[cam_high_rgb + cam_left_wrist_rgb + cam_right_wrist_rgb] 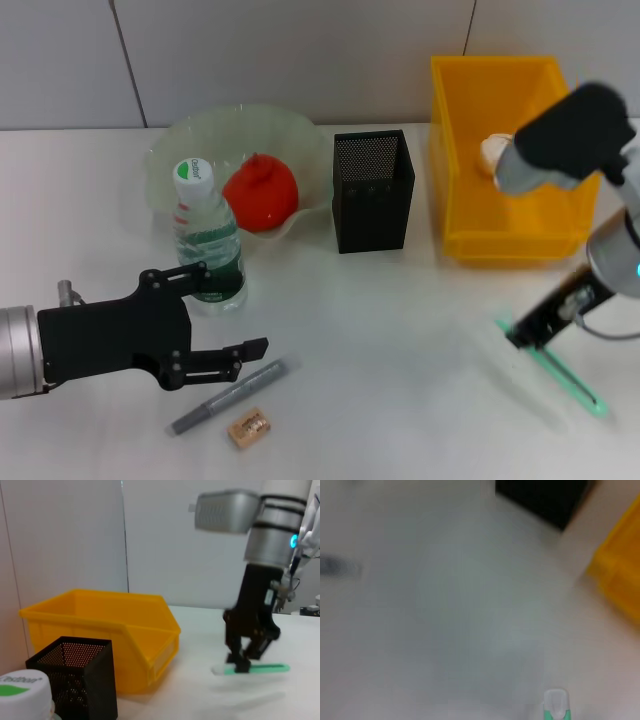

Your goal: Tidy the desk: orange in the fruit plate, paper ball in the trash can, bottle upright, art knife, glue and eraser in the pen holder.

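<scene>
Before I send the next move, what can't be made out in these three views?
- Paper ball in the yellow bin: head view, mostly covered by the right arm.
- Right gripper on the green art knife: head view, its tips hide the contact; left wrist view shows it clamped.
- Grey pen-like item: glue or not, too small.
- Right wrist view: blurred; only the knife's tip shows.
- Inside the pen holder: hidden by its mesh walls.

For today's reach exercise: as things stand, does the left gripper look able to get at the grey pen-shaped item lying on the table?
Probably yes. The left gripper hangs open right beside the grey pen-shaped item, with bare table between them. The bottle stands behind, and the eraser lies just past it, neither blocking.
</scene>
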Controlling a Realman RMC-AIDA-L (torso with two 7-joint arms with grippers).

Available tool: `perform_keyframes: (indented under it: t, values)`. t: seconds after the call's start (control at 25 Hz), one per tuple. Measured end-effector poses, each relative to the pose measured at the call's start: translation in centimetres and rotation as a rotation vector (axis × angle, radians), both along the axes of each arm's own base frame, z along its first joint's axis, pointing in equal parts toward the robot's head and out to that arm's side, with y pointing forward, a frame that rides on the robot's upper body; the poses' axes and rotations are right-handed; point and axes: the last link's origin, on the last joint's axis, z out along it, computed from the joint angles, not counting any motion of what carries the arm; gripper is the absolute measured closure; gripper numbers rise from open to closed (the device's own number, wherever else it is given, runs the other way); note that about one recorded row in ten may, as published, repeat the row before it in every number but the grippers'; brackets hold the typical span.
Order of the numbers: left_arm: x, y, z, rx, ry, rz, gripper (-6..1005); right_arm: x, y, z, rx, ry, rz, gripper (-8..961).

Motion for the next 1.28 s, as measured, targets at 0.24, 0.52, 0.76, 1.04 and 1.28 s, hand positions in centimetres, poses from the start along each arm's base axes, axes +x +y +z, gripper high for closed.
perform_keyframes:
  t: [0.24,0.52,0.76,1.04,1.28]
  values:
    - [0.0,0.0,0.0,-0.001,0.0,0.001,195,-3.3,0.1,3.0,0.12,0.057,0.133,774]
    - [0.0,-0.1,-0.2,-0.011,0.002,-0.004,195,-6.2,0.4,5.4,0.278,0.166,0.308,774]
    - [0.0,-0.2,-0.4,-0.017,-0.002,0.0,195,-7.2,0.7,5.9,0.358,0.293,0.472,774]
    - [0.0,-0.2,-0.5,-0.019,-0.003,-0.002,195,-7.0,1.4,5.5,0.385,0.428,0.612,774]
    - [0.1,-0.2,-0.8,-0.027,-0.001,-0.008,196,-5.9,2.7,5.2,0.396,0.556,0.681,774]
